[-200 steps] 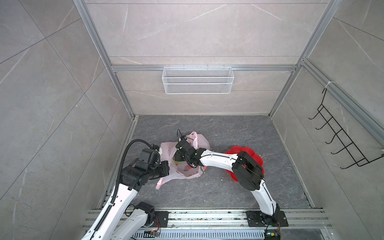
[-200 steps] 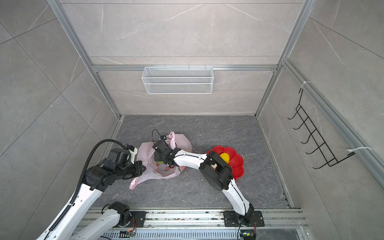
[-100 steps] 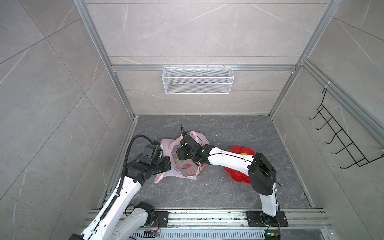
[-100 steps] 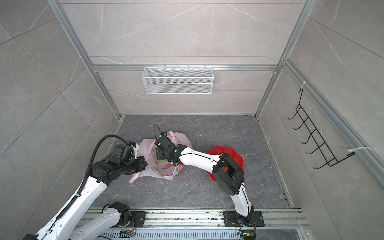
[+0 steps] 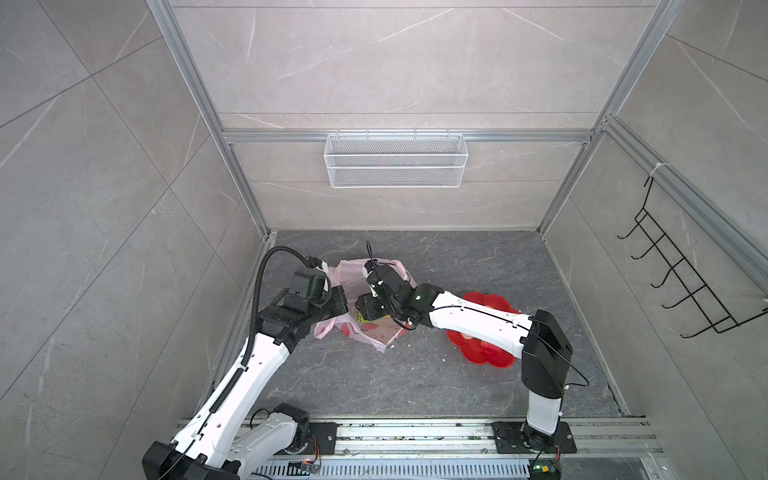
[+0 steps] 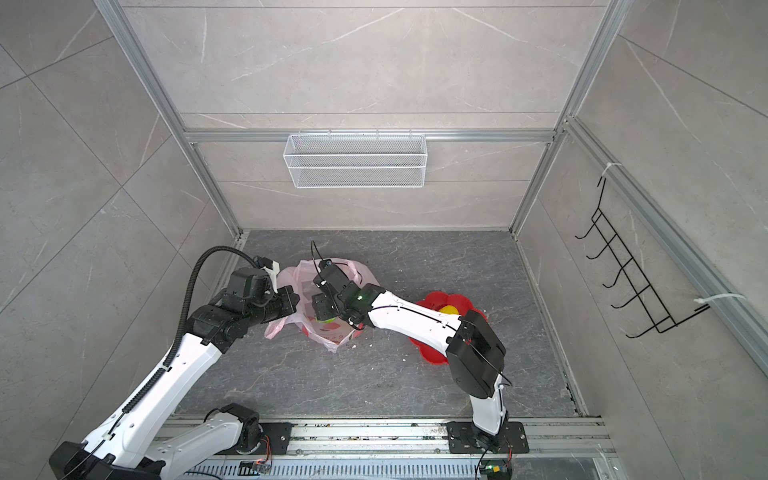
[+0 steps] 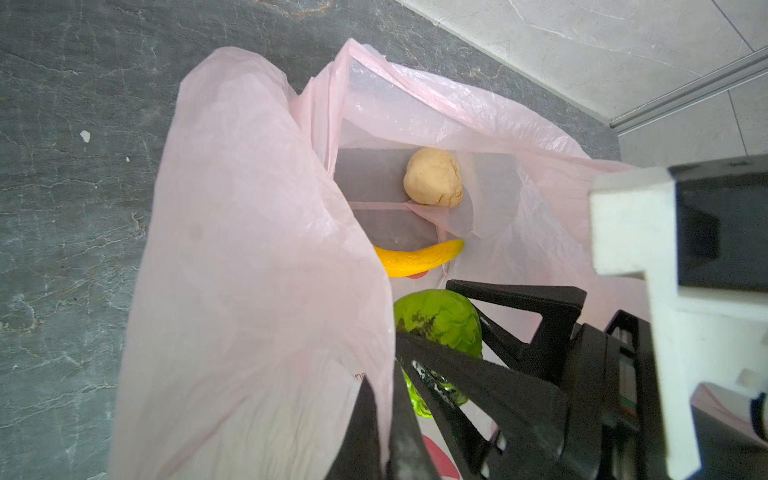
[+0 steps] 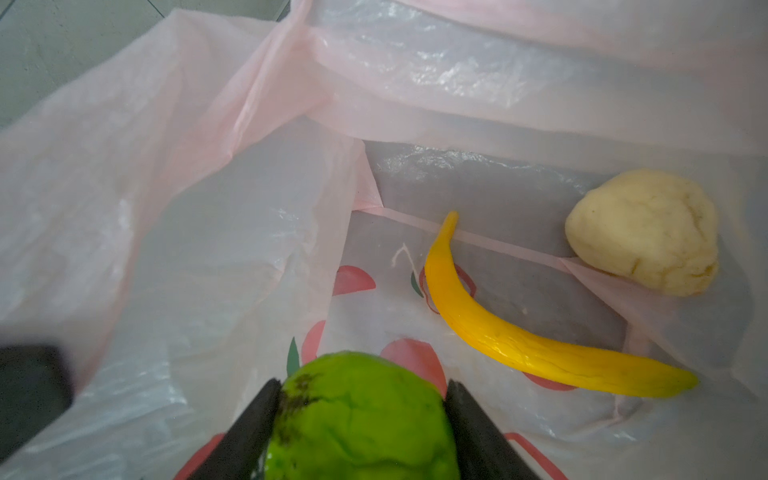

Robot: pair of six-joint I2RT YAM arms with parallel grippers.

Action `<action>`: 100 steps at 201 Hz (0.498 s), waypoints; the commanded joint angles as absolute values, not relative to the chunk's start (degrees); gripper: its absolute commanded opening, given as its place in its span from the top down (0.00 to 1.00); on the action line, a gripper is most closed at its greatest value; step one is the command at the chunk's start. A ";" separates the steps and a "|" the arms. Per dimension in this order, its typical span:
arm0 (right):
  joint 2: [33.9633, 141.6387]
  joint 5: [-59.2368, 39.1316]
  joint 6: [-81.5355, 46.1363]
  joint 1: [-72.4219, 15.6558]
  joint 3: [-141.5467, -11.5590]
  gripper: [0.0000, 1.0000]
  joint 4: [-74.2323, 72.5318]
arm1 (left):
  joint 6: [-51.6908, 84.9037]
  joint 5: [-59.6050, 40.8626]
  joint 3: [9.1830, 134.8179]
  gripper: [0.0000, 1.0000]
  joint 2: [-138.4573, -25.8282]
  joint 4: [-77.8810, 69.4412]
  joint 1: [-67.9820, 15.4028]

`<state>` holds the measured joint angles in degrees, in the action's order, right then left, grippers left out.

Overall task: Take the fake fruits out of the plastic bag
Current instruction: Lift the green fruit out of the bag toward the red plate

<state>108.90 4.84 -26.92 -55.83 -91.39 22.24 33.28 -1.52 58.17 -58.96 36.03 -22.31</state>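
Observation:
The pale-pink plastic bag lies open on the grey floor in both top views. My left gripper is shut on the bag's near edge and holds it up. Reaching into the bag's mouth, my right gripper is shut on a green bumpy ball; the left wrist view shows the same green ball between those black fingers. On the bag's bottom lie a long yellow banana and, apart from it, a beige knobbly lump. Banana and lump also show in the left wrist view.
A red flower-shaped dish sits on the floor right of the bag, partly under my right arm, with something yellow in it. A white wire basket hangs on the back wall. A black hook rack is on the right wall.
My left gripper has carried the bag's edge toward the back and to the right. The right arm's elbow has swung right, while its gripper has stayed in the bag.

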 commanded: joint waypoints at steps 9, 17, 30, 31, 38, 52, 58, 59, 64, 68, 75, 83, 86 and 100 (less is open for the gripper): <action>106.19 4.83 -24.14 -55.63 -93.70 0.70 24.51 | 34.19 -0.44 59.16 1.00 -59.06 33.33 -22.54; 105.95 4.92 -23.68 -55.64 -94.15 0.70 24.76 | 34.24 -0.48 59.02 1.00 -59.11 33.16 -22.55; 105.70 5.03 -22.97 -55.63 -95.13 0.70 25.31 | 34.24 -0.44 58.66 1.00 -59.24 32.97 -22.50; 105.63 5.02 -22.91 -55.63 -95.20 0.70 25.36 | 34.26 -0.44 58.64 1.00 -59.24 32.92 -22.50; 105.43 5.01 -22.56 -55.64 -95.59 0.70 25.62 | 34.36 -0.40 58.44 1.00 -59.32 32.81 -22.50; 104.97 5.34 -21.78 -55.68 -96.53 0.70 26.15 | 34.27 -0.52 58.23 1.00 -59.68 32.81 -22.50; 104.79 5.67 -21.43 -55.64 -96.88 0.70 26.35 | 34.27 -0.53 58.16 1.00 -59.76 32.78 -22.55; 104.73 5.69 -21.39 -55.64 -96.91 0.70 26.40 | 34.27 -0.48 58.17 1.00 -59.76 32.82 -22.52; 104.47 5.89 -21.14 -55.63 -97.17 0.70 26.61 | 34.27 -0.38 58.11 1.00 -59.77 32.82 -22.51; 104.29 5.97 -20.98 -55.64 -97.28 0.70 26.66 | 34.27 -0.41 57.98 1.00 -59.77 32.79 -22.51; 103.93 6.07 -20.75 -55.64 -97.58 0.70 26.79 | 34.26 -0.33 57.80 1.00 -59.68 32.67 -22.52; 103.50 6.00 -20.50 -55.63 -97.89 0.70 26.93 | 34.27 -0.26 57.58 1.00 -59.68 32.43 -22.50; 103.39 5.96 -20.36 -55.68 -98.03 0.71 27.02 | 34.28 -0.20 57.50 1.00 -59.75 32.31 -22.50; 102.77 5.67 -19.89 -55.64 -98.79 0.71 27.82 | 34.23 -0.18 57.08 1.00 -60.02 31.68 -22.48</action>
<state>105.80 5.08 -22.15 -55.83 -96.12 25.98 33.69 -1.30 57.76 -59.61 34.17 -22.31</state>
